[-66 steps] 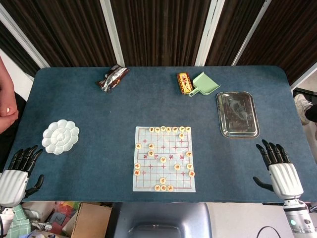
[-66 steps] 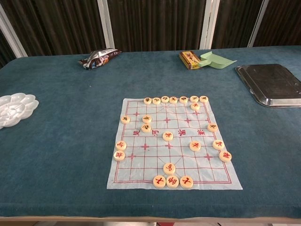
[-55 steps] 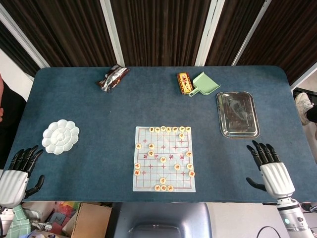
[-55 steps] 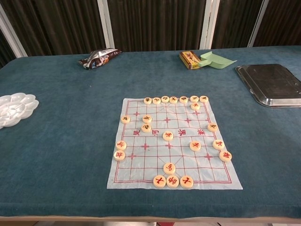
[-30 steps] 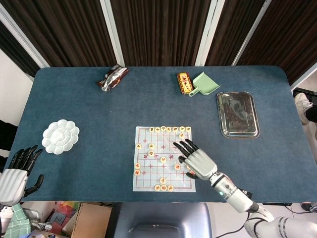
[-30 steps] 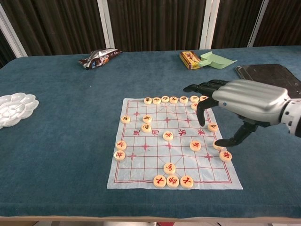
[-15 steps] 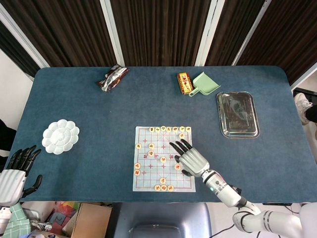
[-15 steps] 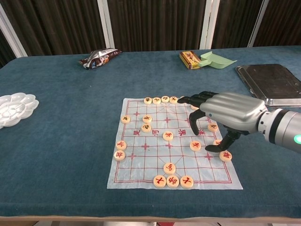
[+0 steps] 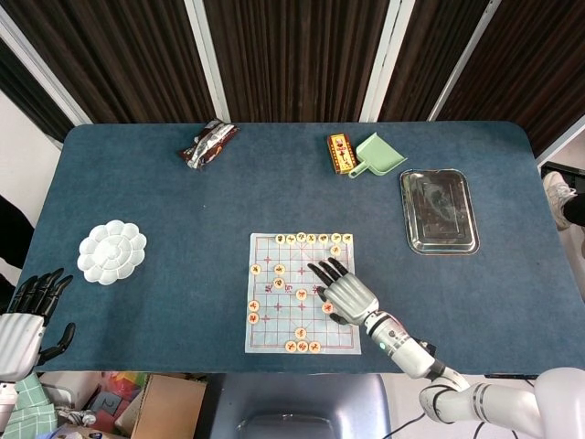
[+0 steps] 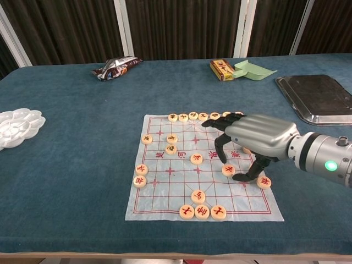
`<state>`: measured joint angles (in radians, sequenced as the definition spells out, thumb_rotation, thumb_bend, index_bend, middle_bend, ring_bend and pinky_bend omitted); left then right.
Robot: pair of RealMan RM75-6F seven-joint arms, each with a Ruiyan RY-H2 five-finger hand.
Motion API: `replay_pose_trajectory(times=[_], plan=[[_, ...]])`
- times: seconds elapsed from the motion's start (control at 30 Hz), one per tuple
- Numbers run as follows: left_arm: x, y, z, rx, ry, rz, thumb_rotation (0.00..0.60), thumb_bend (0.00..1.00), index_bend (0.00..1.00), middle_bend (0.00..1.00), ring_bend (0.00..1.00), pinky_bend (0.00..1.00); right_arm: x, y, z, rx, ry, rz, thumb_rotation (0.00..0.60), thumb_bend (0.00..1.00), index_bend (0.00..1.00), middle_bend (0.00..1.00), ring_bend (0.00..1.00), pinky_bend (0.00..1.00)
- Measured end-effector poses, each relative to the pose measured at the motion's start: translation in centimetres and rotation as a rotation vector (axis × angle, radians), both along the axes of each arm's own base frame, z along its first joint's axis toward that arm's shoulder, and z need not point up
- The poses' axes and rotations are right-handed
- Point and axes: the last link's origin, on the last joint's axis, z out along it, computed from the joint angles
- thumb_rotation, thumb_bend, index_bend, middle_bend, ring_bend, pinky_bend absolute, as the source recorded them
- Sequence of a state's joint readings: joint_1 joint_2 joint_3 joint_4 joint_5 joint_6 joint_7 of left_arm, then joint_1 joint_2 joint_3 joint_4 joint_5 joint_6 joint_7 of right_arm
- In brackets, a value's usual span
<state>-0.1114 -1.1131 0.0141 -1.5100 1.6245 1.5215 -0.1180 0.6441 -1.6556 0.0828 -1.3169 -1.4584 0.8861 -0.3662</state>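
Right hand [image 10: 250, 144] half closed, fingers down at a chess piece [image 10: 228, 170] on the board [image 10: 165, 190]; left hand [image 9: 23, 320] open beside the desk [image 9: 183, 210].

Blue cloth-covered surface [image 9: 228, 201].
- White flower-shaped paint palette [image 9: 111, 251], near the left edge, lying flat.
- Crumpled dark snack wrapper [image 9: 207, 144], far side, left of centre.
- Small red-and-yellow box [image 9: 340, 152], far side, right of centre.
- Pale green dustpan [image 9: 378, 155], just beside the box on its right, touching or nearly so.
- Rectangular metal tray [image 9: 439, 211], right side, lying flat.
Behind the surface: dark vertical panels with white strips [image 9: 208, 57].
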Motion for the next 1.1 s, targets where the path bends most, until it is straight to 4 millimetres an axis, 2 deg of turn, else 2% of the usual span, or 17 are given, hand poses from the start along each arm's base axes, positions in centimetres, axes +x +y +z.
replay_pose_trajectory(times=[0.27,0.67,1.1], plan=[[-0.1,-0.1,0.1,0.002,0.000,-0.001,0.600,0.44,0.00,0.00,0.00,0.06,0.2,0.0,-0.5,0.008,0.002,-0.004,0.600,0.43,0.62,0.12,0.00,0.00],[-0.1,-0.1,0.2,0.004,-0.003,-0.002,0.600,0.44,0.00,0.00,0.00,0.06,0.2,0.0,-0.2,0.001,-0.007,-0.001,0.600,0.44,0.68,0.14,0.00,0.00],[0.0,-0.2,0.0,0.005,0.007,-0.005,0.600,0.44,0.00,0.00,0.00,0.06,-1.2,0.4,0.7,-0.019,0.016,-0.002,0.600,0.44,0.68,0.15,0.00,0.00]])
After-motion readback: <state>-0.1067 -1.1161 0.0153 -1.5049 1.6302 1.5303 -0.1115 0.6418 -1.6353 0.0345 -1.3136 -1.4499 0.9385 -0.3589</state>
